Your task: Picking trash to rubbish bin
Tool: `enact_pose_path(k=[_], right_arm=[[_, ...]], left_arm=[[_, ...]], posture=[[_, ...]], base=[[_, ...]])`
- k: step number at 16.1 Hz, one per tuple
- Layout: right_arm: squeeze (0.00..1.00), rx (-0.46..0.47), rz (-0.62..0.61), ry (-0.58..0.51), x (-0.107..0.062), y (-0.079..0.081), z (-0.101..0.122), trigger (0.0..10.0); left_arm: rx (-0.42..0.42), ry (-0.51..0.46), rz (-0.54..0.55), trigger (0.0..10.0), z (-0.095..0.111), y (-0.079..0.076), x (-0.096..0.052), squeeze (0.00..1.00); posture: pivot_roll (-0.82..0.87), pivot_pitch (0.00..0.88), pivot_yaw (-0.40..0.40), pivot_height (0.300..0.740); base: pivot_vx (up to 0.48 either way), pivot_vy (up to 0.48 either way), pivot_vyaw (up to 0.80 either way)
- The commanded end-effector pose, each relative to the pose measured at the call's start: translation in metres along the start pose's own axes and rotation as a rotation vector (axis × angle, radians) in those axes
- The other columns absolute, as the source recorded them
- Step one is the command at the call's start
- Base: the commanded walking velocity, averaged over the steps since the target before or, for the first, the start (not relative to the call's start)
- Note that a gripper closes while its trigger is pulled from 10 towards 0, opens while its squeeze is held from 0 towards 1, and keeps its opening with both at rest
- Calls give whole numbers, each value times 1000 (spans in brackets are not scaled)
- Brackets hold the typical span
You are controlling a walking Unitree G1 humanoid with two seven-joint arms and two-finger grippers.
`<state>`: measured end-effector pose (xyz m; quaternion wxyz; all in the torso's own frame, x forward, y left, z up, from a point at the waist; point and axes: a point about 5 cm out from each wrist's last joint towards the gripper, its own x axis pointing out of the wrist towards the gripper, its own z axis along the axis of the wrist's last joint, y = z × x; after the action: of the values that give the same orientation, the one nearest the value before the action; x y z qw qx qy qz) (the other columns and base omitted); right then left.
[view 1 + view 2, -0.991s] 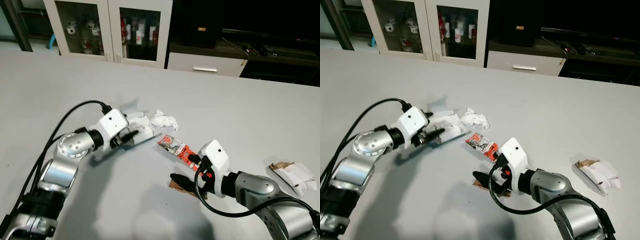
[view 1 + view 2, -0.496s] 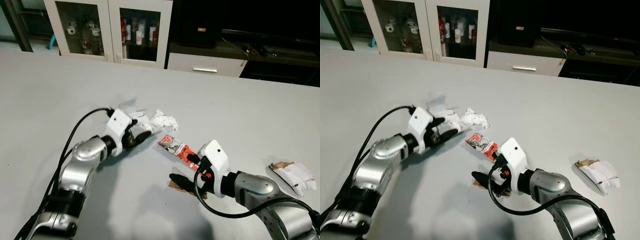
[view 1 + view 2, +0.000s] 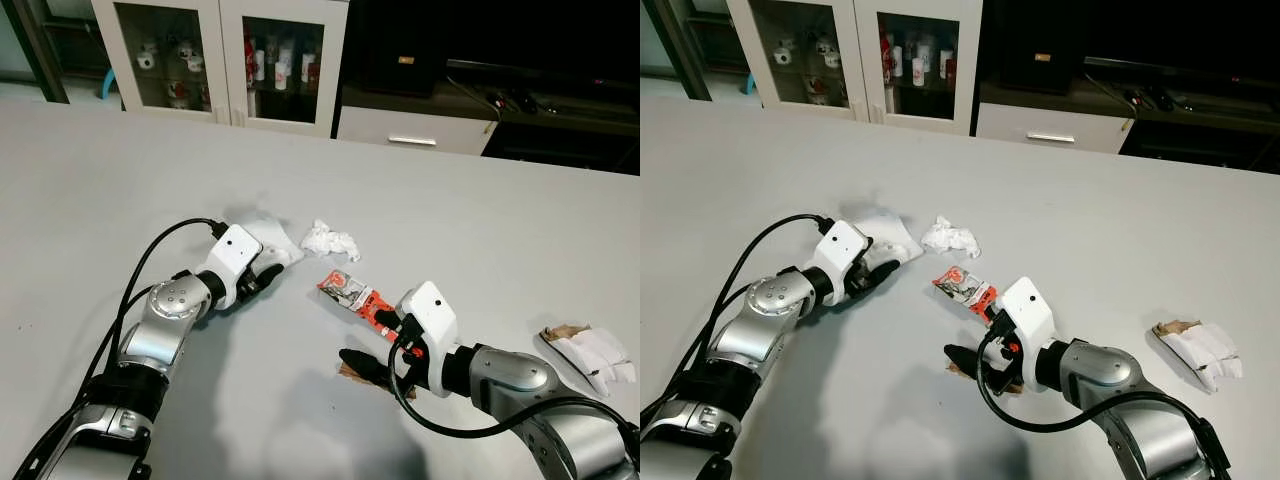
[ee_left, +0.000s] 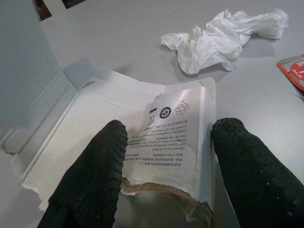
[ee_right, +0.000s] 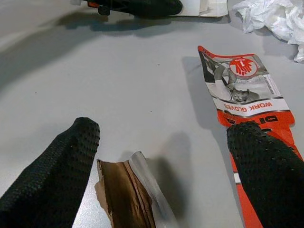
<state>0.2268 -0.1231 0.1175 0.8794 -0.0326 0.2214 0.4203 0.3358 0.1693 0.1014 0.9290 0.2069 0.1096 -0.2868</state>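
A torn white carton (image 3: pixel 262 232) lies flat on the grey surface. My left gripper (image 3: pixel 262 276) is open at its near end, and its fingers (image 4: pixel 95 175) straddle the printed flap (image 4: pixel 173 137). A crumpled white tissue (image 3: pixel 330 240) sits just right of the carton. My right gripper (image 3: pixel 368 340) is open and low over the surface. A brown torn scrap (image 5: pixel 126 190) lies between its fingers, and a red work-gloves packet (image 5: pixel 242 85) lies beside one finger (image 5: pixel 270 166).
Another torn white-and-brown carton (image 3: pixel 590 352) lies at the far right. White glass-door cabinets (image 3: pixel 220 60) and a dark low unit (image 3: pixel 480 90) stand along the far side. Bare grey surface (image 3: pixel 480 220) stretches between the trash and the furniture.
The left gripper, which held the white carton raised, has come down and drawn back a little; the carton now lies flat. The right arm has not moved.
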Motion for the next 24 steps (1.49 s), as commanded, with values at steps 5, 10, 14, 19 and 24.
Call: enact_pose_path(k=[5, 10, 14, 19, 24], right_arm=[[0, -14, 14, -9, -2, 0, 3, 10000], [0, -14, 12, -8, -2, 1, 3, 10000], [0, -13, 13, -5, -3, 1, 2, 10000], [0, -13, 17, -1, -2, 0, 2, 10000], [0, -19, 14, -2, -3, -1, 3, 10000]], left_arm=[[-63, -46, -40, 0, 0, -7, 8, 0], [-64, -18, -95, 0, -7, -12, 7, 0], [-58, 36, -113, 0, -17, -13, 4, 0], [-50, 17, -76, 0, -15, -8, 2, 0], [-78, -236, 57, 0, 29, 18, -24, 0]], posture=[[-74, 32, -88, 740], [-74, 37, -88, 740], [-74, 42, -92, 740], [-72, 42, -101, 740], [-70, 43, -101, 740]], base=[[0, 0, 0], [0, 0, 0], [0, 0, 0], [0, 0, 0], [0, 0, 0]])
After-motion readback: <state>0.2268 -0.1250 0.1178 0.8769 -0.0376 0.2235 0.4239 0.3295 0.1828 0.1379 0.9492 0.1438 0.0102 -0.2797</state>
